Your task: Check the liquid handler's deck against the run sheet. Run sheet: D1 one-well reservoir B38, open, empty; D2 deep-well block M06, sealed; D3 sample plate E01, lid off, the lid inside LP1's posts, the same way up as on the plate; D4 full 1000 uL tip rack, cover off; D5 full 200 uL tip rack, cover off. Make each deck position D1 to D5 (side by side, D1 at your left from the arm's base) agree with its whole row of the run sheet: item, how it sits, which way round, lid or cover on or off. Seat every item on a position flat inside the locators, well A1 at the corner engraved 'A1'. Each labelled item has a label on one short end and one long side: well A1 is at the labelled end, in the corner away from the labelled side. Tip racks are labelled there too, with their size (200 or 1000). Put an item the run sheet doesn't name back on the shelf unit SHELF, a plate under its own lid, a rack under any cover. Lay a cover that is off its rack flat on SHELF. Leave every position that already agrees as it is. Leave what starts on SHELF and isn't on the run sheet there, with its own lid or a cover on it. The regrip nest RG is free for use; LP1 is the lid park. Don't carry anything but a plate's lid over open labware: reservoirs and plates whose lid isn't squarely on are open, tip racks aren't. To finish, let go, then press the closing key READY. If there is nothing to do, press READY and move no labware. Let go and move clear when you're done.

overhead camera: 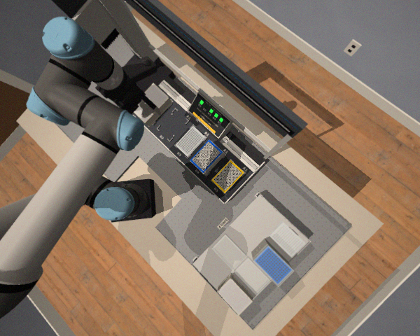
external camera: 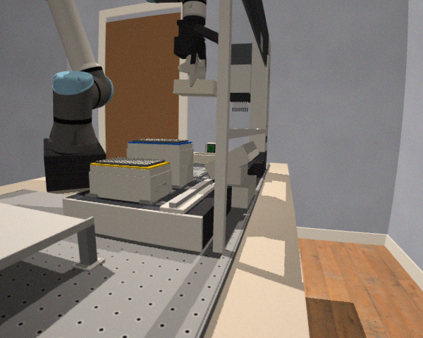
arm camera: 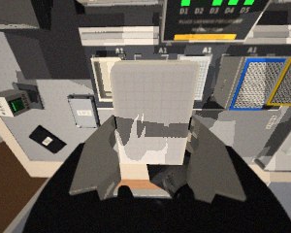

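Grey perforated surface point(external camera: 139, 291) carries the deck point(external camera: 131, 222), where the blue-rimmed rack point(overhead camera: 206, 156) and yellow-rimmed rack point(overhead camera: 227, 176) stand uncovered beside an open well plate point(overhead camera: 190, 140). High above the deck's left end, the gripper point(external camera: 192, 78) has its fingers clamped on a pale block point(arm camera: 154, 97), probably the sealed deep-well one. Next move, I judge: lowering it squarely into the vacant locators at D2.

High at top centre, the hand point(external camera: 194, 74) grips a pale flat block point(external camera: 194, 87) above the bench point(external camera: 262, 254); two tip racks point(external camera: 130, 179) sit lower left.
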Controlling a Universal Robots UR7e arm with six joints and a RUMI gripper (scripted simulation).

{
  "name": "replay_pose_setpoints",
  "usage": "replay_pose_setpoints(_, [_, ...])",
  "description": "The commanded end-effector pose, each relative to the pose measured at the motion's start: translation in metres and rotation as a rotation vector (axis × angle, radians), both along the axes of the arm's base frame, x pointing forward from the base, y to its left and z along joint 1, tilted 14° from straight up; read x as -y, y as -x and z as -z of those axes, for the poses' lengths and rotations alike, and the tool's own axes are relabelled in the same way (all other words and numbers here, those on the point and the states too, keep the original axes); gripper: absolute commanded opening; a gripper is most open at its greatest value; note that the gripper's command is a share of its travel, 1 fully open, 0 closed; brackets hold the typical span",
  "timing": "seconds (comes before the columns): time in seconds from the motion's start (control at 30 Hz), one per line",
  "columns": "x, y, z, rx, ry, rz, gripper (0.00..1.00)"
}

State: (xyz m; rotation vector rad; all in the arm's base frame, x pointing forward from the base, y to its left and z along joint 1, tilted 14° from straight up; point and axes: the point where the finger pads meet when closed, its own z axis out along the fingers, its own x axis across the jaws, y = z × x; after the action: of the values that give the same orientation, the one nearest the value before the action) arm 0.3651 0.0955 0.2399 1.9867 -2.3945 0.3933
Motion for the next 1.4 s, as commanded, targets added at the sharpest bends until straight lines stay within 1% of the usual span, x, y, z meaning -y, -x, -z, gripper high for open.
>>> replay_pose_setpoints(0.0, [0.0, 0.0, -0.001, 0.001, 0.0, 0.0, 0.0])
replay_pose_setpoints(0.23, [0.002, -0.002, 0.011, 0.001, 0.0, 0.0, 0.0])
replay_pose_setpoints(0.3, [0.002, -0.002, 0.011, 0.001, 0.0, 0.0, 0.0])
replay_pose_setpoints(0.8, [0.007, -0.006, 0.035, 0.001, 0.0, 0.0, 0.0])
replay_pose_setpoints(0.87, [0.007, -0.006, 0.035, 0.001, 0.0, 0.0, 0.0])
replay_pose_setpoints(1.37, [0.012, -0.01, 0.059, 0.001, 0.0, 0.0, 0.0])
